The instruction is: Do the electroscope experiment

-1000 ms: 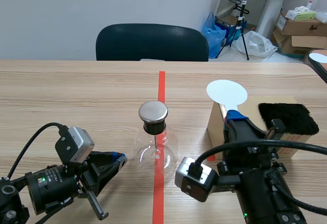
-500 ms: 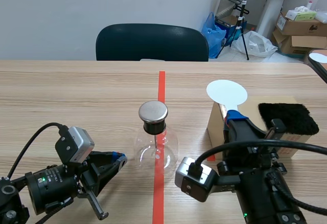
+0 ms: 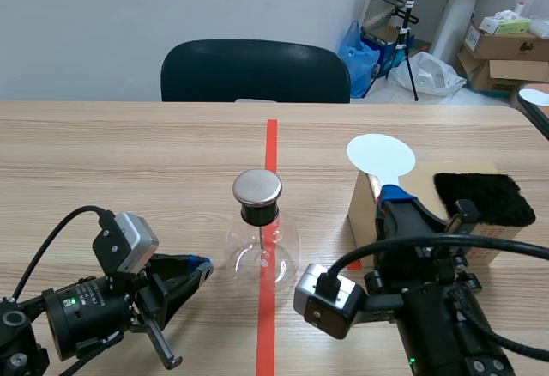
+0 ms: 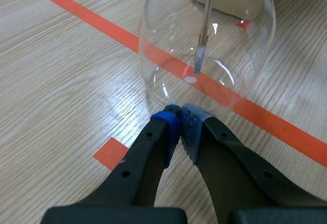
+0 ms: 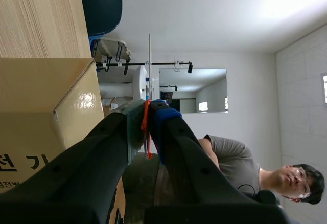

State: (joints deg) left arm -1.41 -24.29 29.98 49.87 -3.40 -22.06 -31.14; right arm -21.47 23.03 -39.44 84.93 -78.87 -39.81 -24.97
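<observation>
Centrally, the clear glass electroscope flask with a steel cap (image 3: 262, 243) stands on the red tape line. The right gripper (image 3: 393, 196) clamps the white round paddle (image 3: 380, 154) above the cardboard box (image 3: 361, 213). It should probably rub the paddle on the black fleecy pad (image 3: 483, 197), then approach the cap gently. The left gripper (image 4: 179, 119), pinched empty, waits just beside the flask.

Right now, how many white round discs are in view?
2. One white disc rises from the right hand, by the cardboard box; a second disc lies far right, partly cut off.

Flask (image 3: 262, 249) blocks centre; box (image 3: 362, 210) beside right claw (image 3: 393, 196) gripping paddle (image 3: 380, 154).
</observation>
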